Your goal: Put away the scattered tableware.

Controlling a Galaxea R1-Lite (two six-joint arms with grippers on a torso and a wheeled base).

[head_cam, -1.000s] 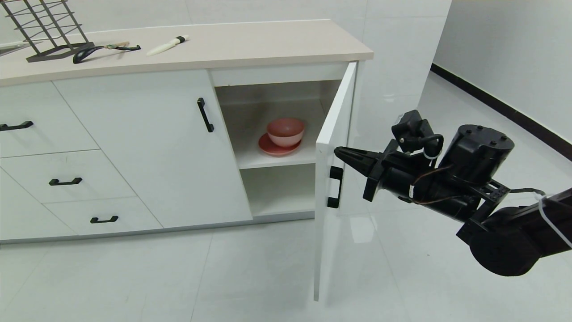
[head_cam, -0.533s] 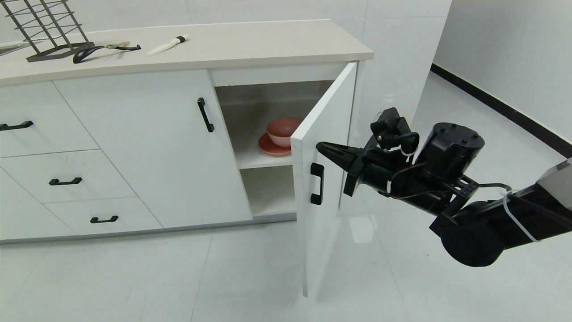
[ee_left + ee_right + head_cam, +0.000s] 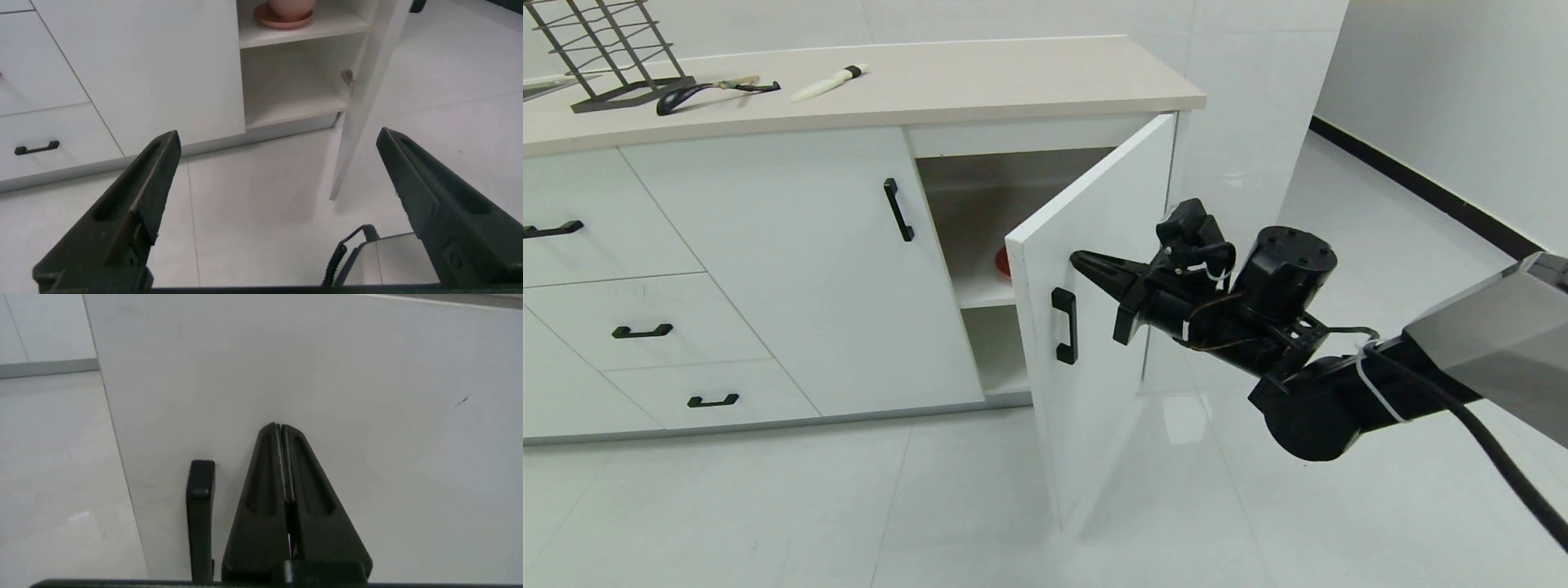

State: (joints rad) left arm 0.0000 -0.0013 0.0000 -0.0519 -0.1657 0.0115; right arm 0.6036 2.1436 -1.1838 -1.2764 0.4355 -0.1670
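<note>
Right gripper point(image 3: 1083, 261): fingers clenched together, nothing between them. Shut on purpose, I'd say: closed they make one stiff wedge for pushing, and there's no need to grab anything.

The wedge tip sits on the outer face of the cupboard door point(image 3: 1107, 208), just beside the black handle point(image 3: 1064, 326), on its hinge side. It looks like contact, but I can't fully confirm that. Pushing near the free edge gives the best leverage about the hinge, and staying off the handle avoids a snag.

The door stands roughly half open, hinged on the right.

Tableware: the pink bowl point(image 3: 290, 6) sits on the pink plate point(image 3: 263, 16) on the upper shelf point(image 3: 327, 28) inside the cupboard. They're set close to the shelf's front edge, but the door should still clear them.

Left gripper point(image 3: 276, 137): fingers released and spread wide, holding nothing, hanging over the floor in front of the cupboard. It's out of the door's arc, which is probably why it's parked there.

On the desk point(image 3: 1013, 73), a white-handled utensil point(image 3: 829, 82) and a dark-handled one point(image 3: 715, 88) lie loose near a wire rack point(image 3: 605, 49).

My read: bowl and plate are stowed and the step in hand is shutting the door. The risk is the tip sliding along the smooth face as the door's angle changes.
</note>
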